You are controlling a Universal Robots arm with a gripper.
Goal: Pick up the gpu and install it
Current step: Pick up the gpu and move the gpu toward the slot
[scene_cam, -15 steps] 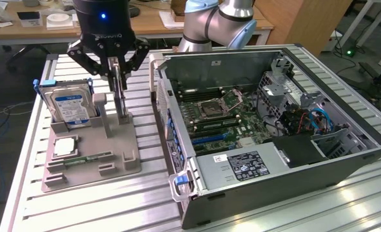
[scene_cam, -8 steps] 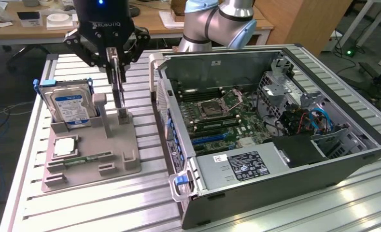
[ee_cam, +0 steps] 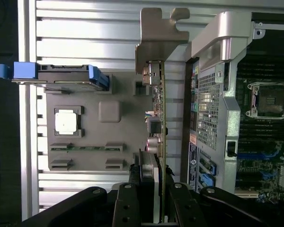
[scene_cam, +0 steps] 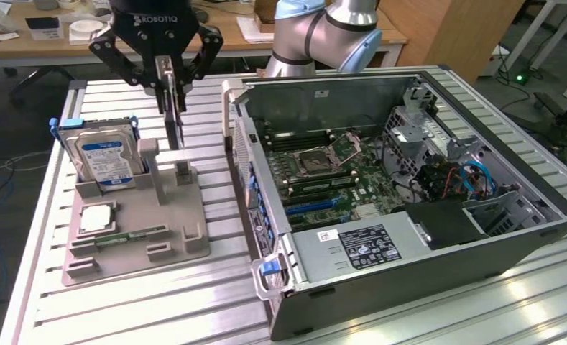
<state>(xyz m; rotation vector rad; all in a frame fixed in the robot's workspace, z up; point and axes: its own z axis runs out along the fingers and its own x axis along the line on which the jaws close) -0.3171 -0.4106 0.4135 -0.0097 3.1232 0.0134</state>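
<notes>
My gripper is shut on the gpu, a thin dark card held upright and seen edge-on. The card hangs just above the upright post of the grey holder, to the exterior view's left of the open computer case. In the wrist view the gpu runs as a narrow green-edged strip from between my fingers out to its silver bracket. My gripper pinches one end of the card. The motherboard lies exposed inside the case.
On the grey holder stand a silver hard drive with a blue label, a square processor chip and a slim green memory stick. The case's raised side wall stands close beside the card. A desk and cables lie behind.
</notes>
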